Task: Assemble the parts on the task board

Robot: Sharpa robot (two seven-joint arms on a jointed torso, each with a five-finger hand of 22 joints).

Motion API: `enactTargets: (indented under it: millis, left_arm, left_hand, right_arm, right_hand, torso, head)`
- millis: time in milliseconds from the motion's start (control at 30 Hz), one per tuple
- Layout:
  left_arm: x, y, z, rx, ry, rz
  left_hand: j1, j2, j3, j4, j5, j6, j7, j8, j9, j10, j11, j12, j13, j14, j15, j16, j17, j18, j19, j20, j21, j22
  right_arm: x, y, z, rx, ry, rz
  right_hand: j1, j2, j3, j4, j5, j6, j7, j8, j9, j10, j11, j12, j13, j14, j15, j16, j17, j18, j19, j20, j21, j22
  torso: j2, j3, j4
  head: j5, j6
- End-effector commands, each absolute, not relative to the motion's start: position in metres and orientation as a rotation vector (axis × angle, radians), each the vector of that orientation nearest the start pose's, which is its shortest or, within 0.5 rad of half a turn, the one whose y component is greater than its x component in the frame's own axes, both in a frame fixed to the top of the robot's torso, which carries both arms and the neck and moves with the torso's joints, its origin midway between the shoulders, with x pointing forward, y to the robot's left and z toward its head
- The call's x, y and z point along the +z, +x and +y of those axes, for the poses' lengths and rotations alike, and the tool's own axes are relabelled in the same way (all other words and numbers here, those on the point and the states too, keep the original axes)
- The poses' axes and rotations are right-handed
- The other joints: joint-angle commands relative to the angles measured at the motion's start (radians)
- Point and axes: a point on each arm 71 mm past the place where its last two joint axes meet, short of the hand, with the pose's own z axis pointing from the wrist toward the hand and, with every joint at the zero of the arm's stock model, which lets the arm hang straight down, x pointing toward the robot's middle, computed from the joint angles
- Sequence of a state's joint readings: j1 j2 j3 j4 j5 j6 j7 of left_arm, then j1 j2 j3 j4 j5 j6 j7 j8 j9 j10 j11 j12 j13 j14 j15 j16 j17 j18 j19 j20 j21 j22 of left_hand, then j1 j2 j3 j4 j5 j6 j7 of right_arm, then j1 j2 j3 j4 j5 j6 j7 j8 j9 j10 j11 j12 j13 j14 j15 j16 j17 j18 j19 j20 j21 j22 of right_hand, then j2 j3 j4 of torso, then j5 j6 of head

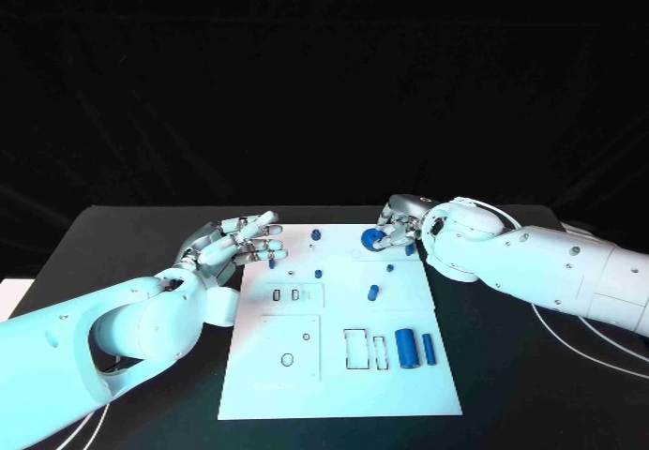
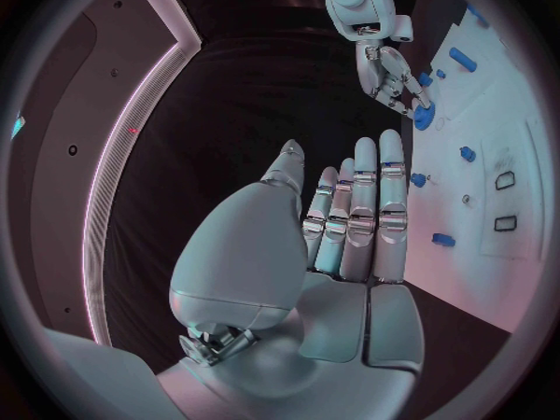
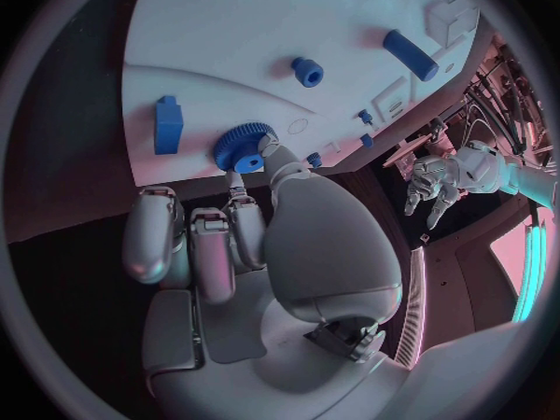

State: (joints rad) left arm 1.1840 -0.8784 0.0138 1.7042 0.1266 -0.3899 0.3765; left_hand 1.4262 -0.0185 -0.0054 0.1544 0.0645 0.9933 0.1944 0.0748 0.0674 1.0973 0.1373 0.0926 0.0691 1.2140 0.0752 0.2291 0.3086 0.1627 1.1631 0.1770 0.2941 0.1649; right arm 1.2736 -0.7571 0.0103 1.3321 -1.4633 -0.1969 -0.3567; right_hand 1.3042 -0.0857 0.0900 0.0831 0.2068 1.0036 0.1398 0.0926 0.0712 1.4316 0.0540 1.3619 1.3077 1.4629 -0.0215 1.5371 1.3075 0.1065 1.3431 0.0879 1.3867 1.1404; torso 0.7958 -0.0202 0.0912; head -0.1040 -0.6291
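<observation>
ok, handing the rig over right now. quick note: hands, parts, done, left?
Left hand: open, fingers spread, holding nothing, at the board's far left corner.
Right hand: fingertips on the blue gear at the board's far edge; right wrist view shows thumb and a finger on it.
Parts: two blue cylinders lie side by side on the board's near right; a small blue block mid-board; small blue pegs toward the far left.
Done: can't tell which parts are seated.
Left: place the gear, then the cylinders and the rest.
</observation>
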Motion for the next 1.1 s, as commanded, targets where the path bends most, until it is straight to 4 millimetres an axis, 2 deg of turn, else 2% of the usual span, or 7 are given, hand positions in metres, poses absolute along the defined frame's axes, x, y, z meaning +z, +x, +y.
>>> enactTargets:
  millis: [33, 400, 467, 533, 733, 1100]
  left_arm:
    - [-0.155, 0.459, 0.178, -1.675, -1.253, 1.401]
    - [-0.155, 0.459, 0.179, -1.673, -1.253, 1.403]
    - [-0.155, 0.459, 0.179, -1.672, -1.254, 1.405]
    - [-0.155, 0.459, 0.179, -1.672, -1.254, 1.406]
    - [-0.155, 0.459, 0.179, -1.671, -1.256, 1.408]
    - [-0.156, 0.459, 0.179, -1.669, -1.257, 1.41]
  left_hand:
    - [0.007, -0.001, -0.002, -0.006, -0.005, 0.001, 0.002, -0.003, -0.001, -0.002, 0.003, -0.003, 0.0, -0.004, 0.003, -0.005, 0.002, 0.016, 0.005, 0.0, -0.004, 0.001]
    - [0.007, -0.001, -0.002, -0.006, -0.005, 0.001, 0.002, -0.003, -0.001, -0.002, 0.003, -0.003, 0.0, -0.004, 0.003, -0.005, 0.002, 0.016, 0.005, 0.0, -0.004, 0.001]
    - [0.007, -0.001, -0.003, -0.008, -0.005, 0.001, 0.002, -0.003, -0.001, -0.002, 0.003, -0.003, 0.0, -0.005, 0.003, -0.005, 0.003, 0.016, 0.005, 0.0, -0.005, 0.001]
    - [0.007, -0.001, -0.003, -0.008, -0.005, 0.001, 0.002, -0.003, -0.001, -0.002, 0.003, -0.003, 0.0, -0.005, 0.003, -0.005, 0.003, 0.016, 0.005, 0.0, -0.005, 0.001]
    - [0.008, 0.0, -0.002, -0.009, -0.004, 0.001, 0.002, -0.003, -0.001, -0.002, 0.002, -0.004, -0.001, -0.004, 0.002, -0.006, 0.003, 0.016, 0.006, 0.0, -0.005, 0.001]
    - [0.012, 0.002, -0.001, -0.013, -0.004, 0.002, 0.001, -0.004, -0.001, -0.002, 0.002, -0.004, -0.001, -0.004, 0.002, -0.007, 0.006, 0.016, 0.006, 0.0, -0.005, 0.002]
  right_arm:
    - [-0.157, 0.541, -0.229, 0.275, 0.007, 1.743]
    - [-0.155, 0.54, -0.226, 0.248, -0.017, 1.712]
    - [-0.154, 0.54, -0.224, 0.245, -0.026, 1.693]
    - [-0.153, 0.54, -0.222, 0.245, -0.032, 1.682]
    - [-0.15, 0.538, -0.217, 0.235, -0.064, 1.637]
    - [-0.144, 0.532, -0.206, 0.255, -0.079, 1.556]
  right_hand:
    - [-0.013, 0.001, 0.001, 0.007, -0.005, 0.01, -0.001, 0.006, 0.001, 0.005, 0.0, 0.006, 0.048, 0.093, 0.004, 0.007, 0.188, -0.021, 0.009, 0.001, 0.005, 0.002]
    - [-0.024, -0.007, -0.008, 0.018, 0.0, 0.027, -0.007, 0.015, 0.003, 0.008, -0.004, 0.008, 0.054, 0.093, 0.001, 0.008, 0.192, -0.022, 0.012, -0.001, 0.009, 0.011]
    - [-0.021, 0.001, -0.004, 0.022, 0.009, 0.043, -0.011, 0.022, 0.006, 0.013, -0.008, 0.014, 0.062, 0.095, -0.002, 0.01, 0.198, -0.024, 0.017, -0.003, 0.014, 0.021]
    - [-0.014, 0.008, 0.002, 0.021, 0.001, 0.057, -0.015, 0.028, 0.008, 0.018, -0.012, 0.018, 0.067, 0.095, -0.005, 0.011, 0.201, -0.025, 0.021, -0.005, 0.018, 0.028]
    - [0.016, 0.033, 0.036, 0.01, -0.066, 0.097, -0.03, 0.039, 0.014, 0.031, -0.026, 0.03, 0.083, 0.098, -0.017, 0.016, 0.214, -0.03, 0.034, -0.016, 0.03, 0.053]
    - [0.024, 0.047, 0.062, 0.007, -0.071, 0.117, -0.038, 0.04, 0.017, 0.037, -0.033, 0.035, 0.091, 0.099, -0.024, 0.018, 0.22, -0.033, 0.042, -0.022, 0.038, 0.069]
  torso:
    - [0.001, 0.0004, -0.0013]
    - [0.0, 0.0004, 0.0]
    - [0.0, 0.0004, -0.0006]
    - [0.0, 0.0008, -0.0005]
    - [0.0, 0.0009, -0.001]
    - [0.0, 0.0006, 0.0]
  head:
    - [0.002, -0.002]
    - [0.001, -0.001]
    - [0.001, -0.001]
    - [0.001, 0.0]
    - [-0.001, 0.0]
    - [0.0, 0.004]
